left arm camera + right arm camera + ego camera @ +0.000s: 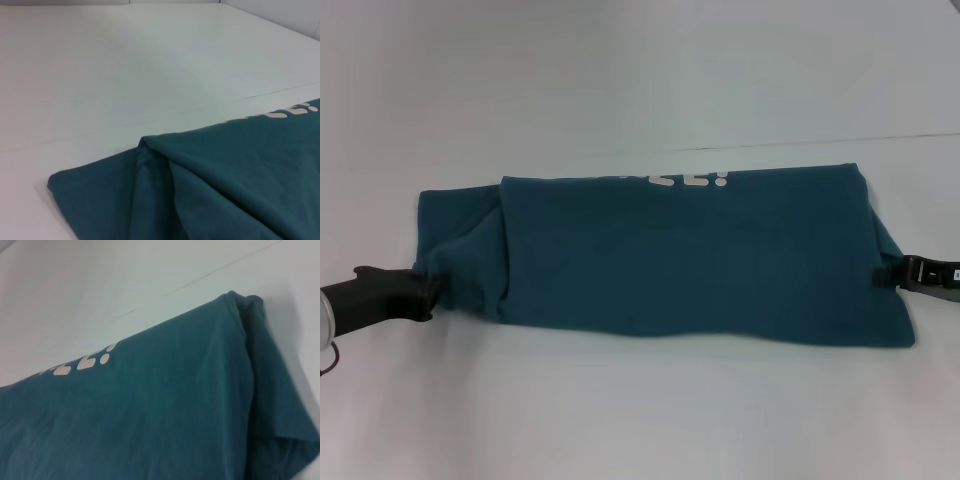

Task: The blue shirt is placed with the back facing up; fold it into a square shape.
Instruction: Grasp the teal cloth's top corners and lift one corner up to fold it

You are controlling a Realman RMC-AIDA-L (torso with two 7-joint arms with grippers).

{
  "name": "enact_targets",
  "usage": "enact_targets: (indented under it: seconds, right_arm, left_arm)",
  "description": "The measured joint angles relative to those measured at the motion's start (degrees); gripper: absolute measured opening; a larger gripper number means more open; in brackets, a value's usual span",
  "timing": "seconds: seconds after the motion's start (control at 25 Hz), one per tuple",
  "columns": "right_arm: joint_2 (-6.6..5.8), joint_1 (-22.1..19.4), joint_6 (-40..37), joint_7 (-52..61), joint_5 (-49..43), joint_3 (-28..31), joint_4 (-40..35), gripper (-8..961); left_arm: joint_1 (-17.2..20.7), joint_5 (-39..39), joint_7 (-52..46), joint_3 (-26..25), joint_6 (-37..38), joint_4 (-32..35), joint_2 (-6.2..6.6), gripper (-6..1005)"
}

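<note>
Lying across the middle of the white table [640, 80], the blue shirt [670, 260] is already folded lengthwise into a long band, with a strip of white lettering [690, 180] showing along its far edge. The left gripper [420, 290] sits at the band's left end, where the cloth bunches toward it as though pinched. The right gripper [905, 272] is at the right end, touching the hem; its fingers are clenched. The step in hand looks like pulling the band's ends apart to straighten it. After that, one end likely needs carrying over the other, kept level so the edges line up and the band shortens toward a square.
</note>
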Motion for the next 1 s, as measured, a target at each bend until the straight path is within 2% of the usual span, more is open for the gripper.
enact_targets:
  seconds: [0.24,1.0]
  right_arm:
    - [0.00,-1.3,-0.4,-2.4,2.7,0.9,-0.3,32]
    - [-2.62,-4.8,-0.7,-1.4,3.8,3.0,-0.6,81]
  left_arm:
    - [0.3,0.0,-0.2,-0.7,0.0,0.2,0.00,13]
    - [0.9,0.4,-0.2,-3.4,0.0,0.8,0.15,14]
